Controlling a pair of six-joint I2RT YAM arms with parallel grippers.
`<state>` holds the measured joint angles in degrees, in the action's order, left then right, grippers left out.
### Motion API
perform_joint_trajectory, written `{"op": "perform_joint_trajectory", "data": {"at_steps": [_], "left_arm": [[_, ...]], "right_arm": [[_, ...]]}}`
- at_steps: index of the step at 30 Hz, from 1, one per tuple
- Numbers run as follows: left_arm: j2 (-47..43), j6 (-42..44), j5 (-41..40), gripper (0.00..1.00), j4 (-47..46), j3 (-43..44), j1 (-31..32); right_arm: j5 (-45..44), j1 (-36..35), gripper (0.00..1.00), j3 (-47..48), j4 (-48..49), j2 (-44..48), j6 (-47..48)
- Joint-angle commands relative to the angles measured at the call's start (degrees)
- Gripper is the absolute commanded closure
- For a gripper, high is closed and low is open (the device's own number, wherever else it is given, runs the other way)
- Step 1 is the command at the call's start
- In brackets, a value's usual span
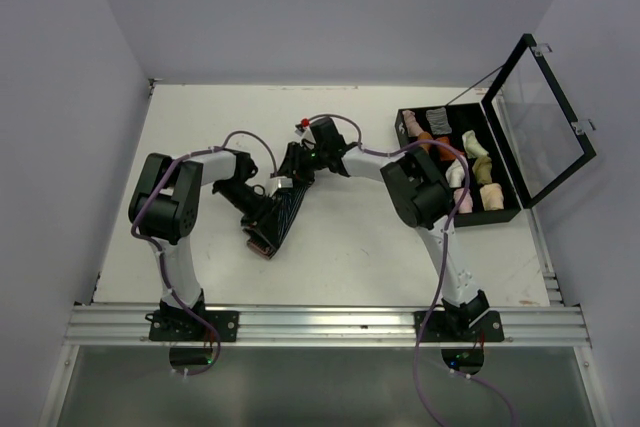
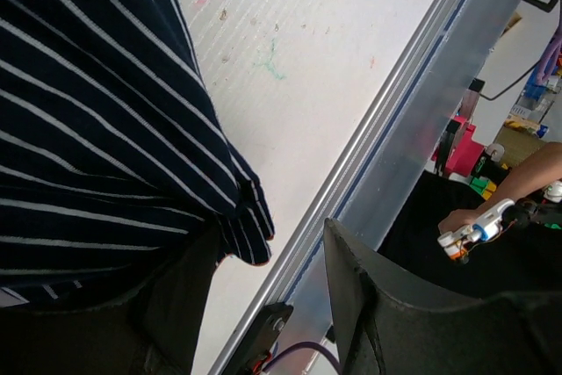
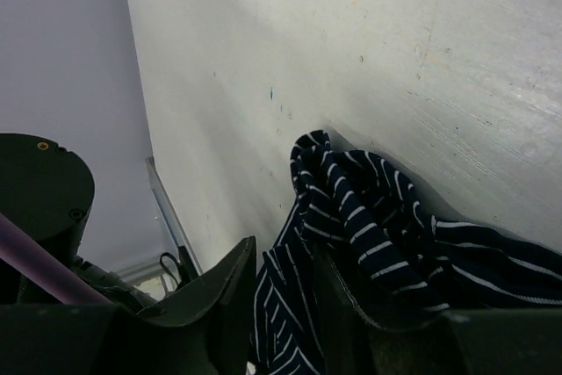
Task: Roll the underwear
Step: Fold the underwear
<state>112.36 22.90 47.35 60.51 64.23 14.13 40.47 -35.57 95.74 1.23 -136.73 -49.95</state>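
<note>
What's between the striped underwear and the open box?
In the top view, only the right arm and its purple cable cross between the underwear and the box; the table under them looks bare.

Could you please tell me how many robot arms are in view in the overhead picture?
2. The left arm stands at the near left, the right arm at the near right. Both reach to the striped underwear between them. None seems hidden.
</note>
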Motion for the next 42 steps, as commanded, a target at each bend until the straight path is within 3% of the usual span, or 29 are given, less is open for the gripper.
{"op": "perform_joint_trajectory", "data": {"at_steps": [1,9,17,25,42], "left_arm": [[3.31,3.65,-12.37,0.41,-10.68,-3.05,0.28],[3.66,3.3,-11.67,0.41,-11.11,-2.97,0.02],[4.01,2.86,-10.44,0.41,-11.55,-3.49,-1.21],[4.28,2.59,-8.77,0.41,-11.47,-3.85,-1.3],[4.63,2.42,-6.13,0.41,-11.91,-3.5,-1.74]], "right_arm": [[1.1,0.33,0.65,0.05,0.88,1.9,0.55],[-4.07,3.13,0.71,5.24,-10.09,7.26,10.47],[-5.31,5.25,0.67,3.31,-11.87,10.25,11.72],[-2.86,4.11,0.76,5.33,-12.4,7.88,12.69],[-4.08,-1.16,0.55,0.32,-18.88,10.61,19.53]]}}
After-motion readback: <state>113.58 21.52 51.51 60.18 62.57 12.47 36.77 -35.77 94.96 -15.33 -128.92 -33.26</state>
